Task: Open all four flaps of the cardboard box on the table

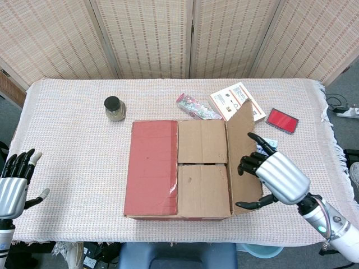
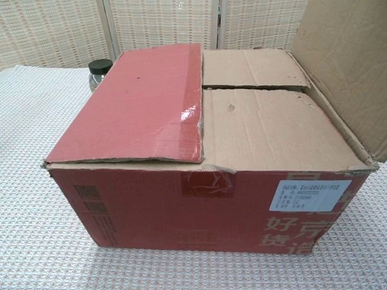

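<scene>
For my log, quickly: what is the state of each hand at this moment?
Left hand: open, fingers spread, holding nothing, at the table's left edge.
Right hand: open, fingers apart over the raised right flap; no grip visible.

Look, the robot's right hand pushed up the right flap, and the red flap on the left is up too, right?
Not quite. The right hand did push the right flap up, but the red left flap lies flat on the cardboard box, closed. The head view shows it, and the chest view too.
</scene>
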`<action>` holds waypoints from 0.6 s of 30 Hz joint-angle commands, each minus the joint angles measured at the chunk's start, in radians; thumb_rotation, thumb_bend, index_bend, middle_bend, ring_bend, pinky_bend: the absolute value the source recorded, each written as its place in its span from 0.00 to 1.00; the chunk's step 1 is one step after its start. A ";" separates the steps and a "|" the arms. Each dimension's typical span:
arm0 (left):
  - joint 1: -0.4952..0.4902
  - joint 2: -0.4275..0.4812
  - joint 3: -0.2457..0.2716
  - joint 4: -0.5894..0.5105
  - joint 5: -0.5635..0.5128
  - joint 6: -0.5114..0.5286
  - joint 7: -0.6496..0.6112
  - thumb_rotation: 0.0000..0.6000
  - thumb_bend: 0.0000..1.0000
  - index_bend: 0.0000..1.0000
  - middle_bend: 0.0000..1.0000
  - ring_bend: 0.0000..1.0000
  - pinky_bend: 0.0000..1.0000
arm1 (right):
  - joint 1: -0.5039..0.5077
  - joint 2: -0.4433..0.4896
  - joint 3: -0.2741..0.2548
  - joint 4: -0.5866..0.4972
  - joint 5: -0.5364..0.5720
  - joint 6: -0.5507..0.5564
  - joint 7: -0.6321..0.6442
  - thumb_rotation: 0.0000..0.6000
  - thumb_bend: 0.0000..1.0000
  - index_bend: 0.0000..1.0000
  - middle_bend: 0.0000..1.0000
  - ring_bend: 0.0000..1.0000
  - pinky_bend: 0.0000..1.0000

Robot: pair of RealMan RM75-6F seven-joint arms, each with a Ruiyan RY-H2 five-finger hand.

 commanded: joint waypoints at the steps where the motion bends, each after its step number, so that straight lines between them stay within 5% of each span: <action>1: -0.023 0.024 -0.001 -0.022 0.019 -0.025 -0.021 1.00 0.27 0.00 0.06 0.08 0.00 | -0.051 0.014 -0.028 0.035 0.002 0.035 0.041 0.14 0.14 0.48 0.48 0.47 0.00; 13: -0.168 0.126 -0.011 -0.095 0.186 -0.130 -0.166 0.99 0.27 0.08 0.13 0.13 0.01 | -0.145 -0.044 -0.070 0.148 0.022 0.072 0.141 0.14 0.14 0.48 0.48 0.47 0.00; 15: -0.208 0.153 -0.007 -0.116 0.226 -0.167 -0.219 0.82 0.27 0.09 0.14 0.14 0.01 | -0.154 -0.047 -0.067 0.156 0.018 0.087 0.148 0.14 0.14 0.48 0.48 0.47 0.00; 18: -0.267 0.187 -0.004 -0.161 0.275 -0.218 -0.307 0.23 0.26 0.10 0.15 0.15 0.00 | -0.165 -0.043 -0.061 0.159 0.019 0.104 0.155 0.14 0.14 0.48 0.48 0.47 0.00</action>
